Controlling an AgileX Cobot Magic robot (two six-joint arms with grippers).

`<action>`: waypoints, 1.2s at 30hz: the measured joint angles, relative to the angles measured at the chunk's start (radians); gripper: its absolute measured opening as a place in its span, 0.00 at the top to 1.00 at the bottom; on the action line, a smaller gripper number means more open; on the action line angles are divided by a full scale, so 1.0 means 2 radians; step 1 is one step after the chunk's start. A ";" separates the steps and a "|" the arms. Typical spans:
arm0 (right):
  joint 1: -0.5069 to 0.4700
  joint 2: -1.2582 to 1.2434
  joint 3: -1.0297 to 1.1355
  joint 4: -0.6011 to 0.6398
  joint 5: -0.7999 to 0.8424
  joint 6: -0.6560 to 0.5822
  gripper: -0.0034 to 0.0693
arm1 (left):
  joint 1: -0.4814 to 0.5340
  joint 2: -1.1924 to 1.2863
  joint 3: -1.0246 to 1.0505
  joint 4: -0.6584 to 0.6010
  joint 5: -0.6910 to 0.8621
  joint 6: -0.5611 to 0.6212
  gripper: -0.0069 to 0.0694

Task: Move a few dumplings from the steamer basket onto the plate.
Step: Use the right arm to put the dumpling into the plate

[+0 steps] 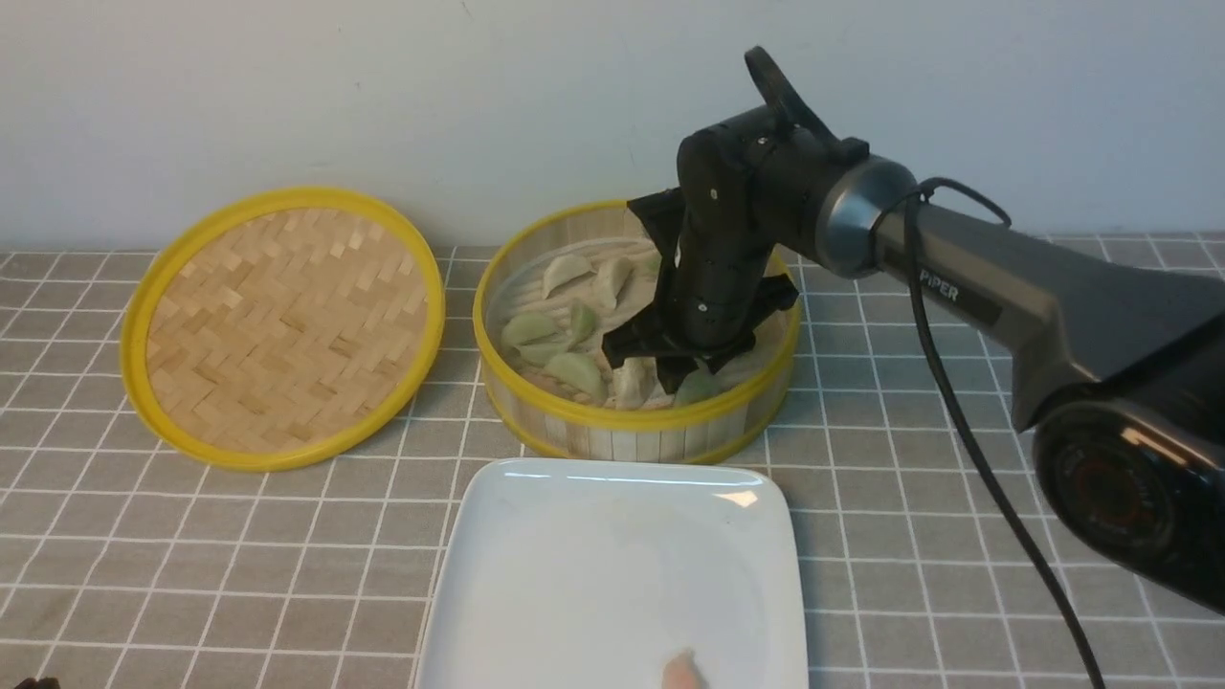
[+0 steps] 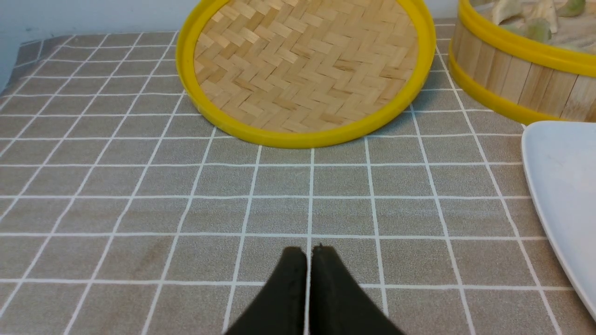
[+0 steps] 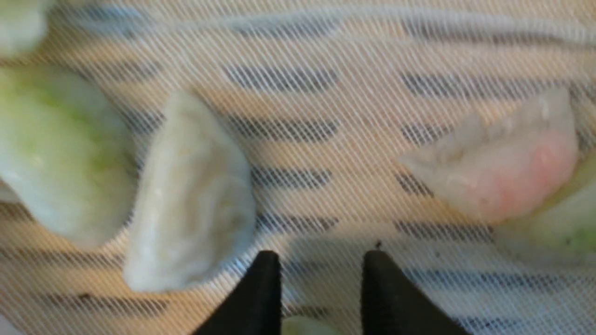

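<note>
The steamer basket [image 1: 632, 435] stands at the back centre and holds several dumplings [image 1: 574, 368]. My right gripper [image 1: 670, 375] reaches down inside it. In the right wrist view its jaws [image 3: 321, 258] stand a little apart over the mesh liner. A pale green dumpling [image 3: 302, 327] sits low between the fingers, with only a sliver of it showing. A cream dumpling [image 3: 191, 195] and a pinkish one [image 3: 503, 172] lie on either side. The white plate [image 1: 574, 574] lies in front of the basket with one pinkish dumpling [image 1: 681, 672] at its near edge. My left gripper [image 2: 308, 251] hangs shut over the cloth.
The flat woven lid [image 1: 282, 325] lies left of the basket on the grey checked tablecloth. The right arm's cable [image 1: 967, 431] hangs down at the right. A pale wall runs close behind the basket.
</note>
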 joint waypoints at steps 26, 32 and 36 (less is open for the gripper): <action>0.000 -0.075 0.004 0.003 0.021 -0.009 0.81 | 0.000 0.000 0.000 0.000 0.000 0.000 0.92; 0.000 -0.093 -0.014 0.025 0.023 -0.018 0.81 | 0.000 0.000 0.000 0.000 0.000 0.000 0.92; 0.001 -0.140 0.018 0.070 0.022 -0.026 0.81 | 0.000 0.000 0.000 0.000 0.000 0.000 0.92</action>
